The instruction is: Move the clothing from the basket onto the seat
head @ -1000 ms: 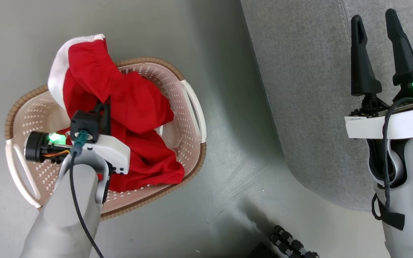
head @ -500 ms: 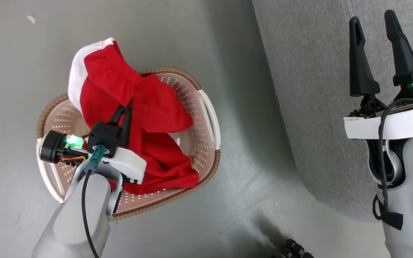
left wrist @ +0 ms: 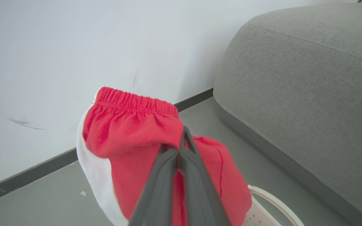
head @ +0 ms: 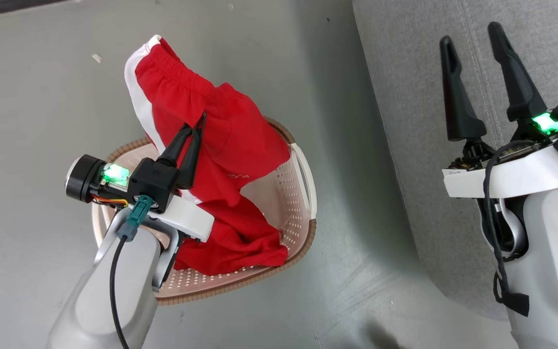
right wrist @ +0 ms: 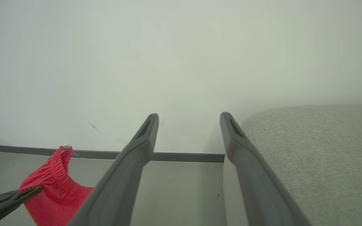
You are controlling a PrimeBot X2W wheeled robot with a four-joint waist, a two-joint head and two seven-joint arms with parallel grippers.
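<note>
Head view: the left hand (head: 200, 121) is pinched tight on the clothing (head: 240, 145), its fingers closed on a fold of red fabric just below the elastic waistband. The white-trimmed top of the garment is held up above the basket (head: 303, 194), while more red fabric lies inside it. The basket stands on the grey floor (head: 41, 97), near the seat (head: 405, 97). Over the seat, the right hand (head: 470, 36) hovers with its fingers spread wide, holding nothing.

left gripper (head: 200, 118) pinched tight on the clothing (head: 240, 145), angled up-right | right gripper (head: 470, 35) fingers spread, pointing up
</note>
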